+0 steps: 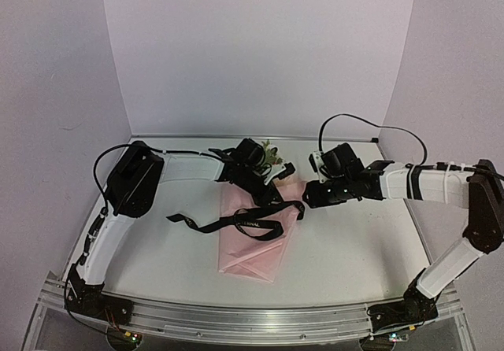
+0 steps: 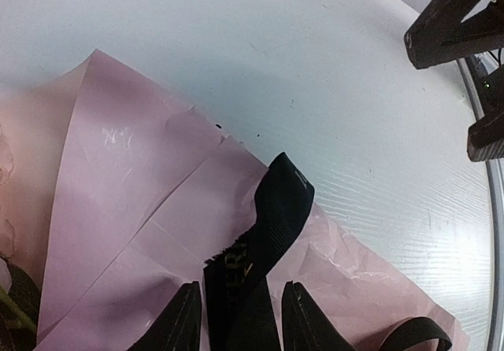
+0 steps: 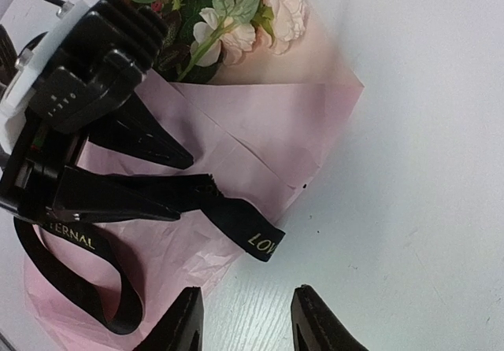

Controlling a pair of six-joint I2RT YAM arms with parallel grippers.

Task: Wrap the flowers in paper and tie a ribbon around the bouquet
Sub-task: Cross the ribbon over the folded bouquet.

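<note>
The bouquet lies mid-table as a pink paper (image 1: 252, 253) cone, its flowers (image 1: 273, 157) at the far end; pink roses and green leaves (image 3: 236, 12) show at the mouth. The black ribbon (image 1: 236, 223) lies loosely across the cone. One end with gold lettering (image 3: 252, 229) sticks out over the paper's right edge. My left gripper (image 2: 240, 304) stands open over the paper (image 2: 134, 186), and the ribbon (image 2: 272, 217) runs up between its fingers with gaps at both sides. My right gripper (image 3: 246, 304) is open above bare table, just short of that ribbon end, holding nothing.
The white table (image 1: 354, 241) is ringed by lilac backdrop walls (image 1: 260, 52). An aluminium rail (image 1: 236, 319) runs along the near edge by the arm bases. A black cable (image 1: 354, 123) arcs above the right arm. The ribbon's other end trails left (image 1: 177, 218).
</note>
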